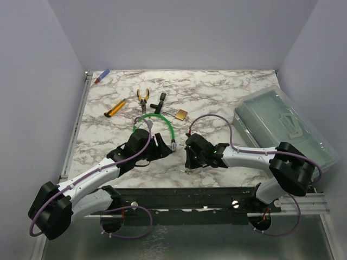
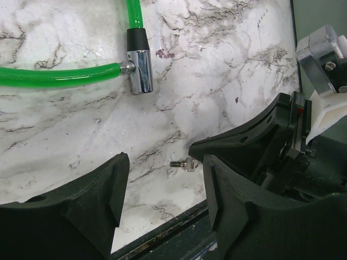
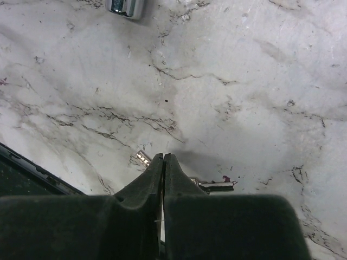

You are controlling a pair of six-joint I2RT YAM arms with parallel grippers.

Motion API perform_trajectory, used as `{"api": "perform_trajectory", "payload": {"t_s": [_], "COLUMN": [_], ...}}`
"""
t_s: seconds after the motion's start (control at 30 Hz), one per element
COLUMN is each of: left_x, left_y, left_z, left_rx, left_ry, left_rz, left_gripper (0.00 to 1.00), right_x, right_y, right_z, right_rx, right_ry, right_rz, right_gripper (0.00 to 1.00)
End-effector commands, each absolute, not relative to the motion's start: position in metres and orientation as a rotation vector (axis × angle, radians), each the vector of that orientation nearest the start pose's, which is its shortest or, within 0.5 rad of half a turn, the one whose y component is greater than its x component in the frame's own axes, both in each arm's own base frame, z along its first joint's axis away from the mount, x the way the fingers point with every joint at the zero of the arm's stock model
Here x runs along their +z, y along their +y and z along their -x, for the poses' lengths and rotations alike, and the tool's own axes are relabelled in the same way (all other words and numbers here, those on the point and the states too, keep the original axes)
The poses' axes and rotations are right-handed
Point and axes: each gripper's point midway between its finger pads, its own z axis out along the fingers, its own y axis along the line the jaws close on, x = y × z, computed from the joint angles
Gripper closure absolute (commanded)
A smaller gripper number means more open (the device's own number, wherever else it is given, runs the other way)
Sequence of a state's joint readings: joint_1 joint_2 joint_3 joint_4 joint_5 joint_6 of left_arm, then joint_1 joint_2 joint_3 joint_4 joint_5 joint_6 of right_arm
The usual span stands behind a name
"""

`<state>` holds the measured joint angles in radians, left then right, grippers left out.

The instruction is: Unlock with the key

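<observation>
Two keys are poking out low on the tabletop (image 1: 217, 92) beneath the right fingers (image 3: 187, 203), which are pressing fully together, hold unclear. Left fingers (image 2: 92, 189) are gaping, empty. Pickup step, I'm guessing; next, gripping a key.

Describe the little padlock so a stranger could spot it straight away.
On the marble table, look near the far middle, where pliers and a green cable lie. The padlock sits just right of the cable loop, the only small brass-coloured block there.

Marble table (image 1: 217, 86), green cable lock (image 2: 54, 76), padlock (image 1: 181, 114), pliers (image 1: 142, 98), utility knife (image 1: 115, 109), clear box (image 1: 284, 127)
</observation>
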<state>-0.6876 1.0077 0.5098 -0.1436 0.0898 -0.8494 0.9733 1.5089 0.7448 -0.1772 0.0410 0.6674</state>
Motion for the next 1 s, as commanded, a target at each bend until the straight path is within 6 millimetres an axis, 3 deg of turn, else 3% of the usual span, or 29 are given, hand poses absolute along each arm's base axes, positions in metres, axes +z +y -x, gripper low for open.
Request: {"api": "perform_trajectory", "payload": {"t_s": [0.0, 0.1, 0.37, 0.5, 0.7, 0.97], "left_x": [0.106, 0.106, 0.105, 0.105, 0.108, 0.108], "left_y": [-0.232, -0.231, -0.23, -0.229, -0.227, -0.225], "left_z": [-0.203, -0.203, -0.203, -0.202, -0.201, -0.2], "left_rx": [-0.935, -0.933, -0.93, -0.93, -0.935, -0.932], "left_ry": [2.359, 2.358, 2.354, 2.35, 2.335, 2.33], "left_rz": [0.126, 0.122, 0.122, 0.126, 0.13, 0.139], "left_gripper": [0.38, 0.38, 0.38, 0.38, 0.38, 0.38], "right_x": [0.026, 0.031, 0.049, 0.044, 0.022, 0.008], "right_y": [0.287, 0.289, 0.302, 0.306, 0.294, 0.29], "right_z": [-0.18, -0.178, -0.158, -0.146, -0.143, -0.14], "right_rx": [0.505, 0.524, 0.672, 0.636, 0.449, 0.405], "right_ry": [2.619, 2.619, 2.592, 2.594, 2.617, 2.636], "right_rz": [0.393, 0.426, 0.681, 0.834, 0.987, 1.033], "right_gripper": [0.9, 0.73, 0.45, 0.39, 0.39, 0.42]}}
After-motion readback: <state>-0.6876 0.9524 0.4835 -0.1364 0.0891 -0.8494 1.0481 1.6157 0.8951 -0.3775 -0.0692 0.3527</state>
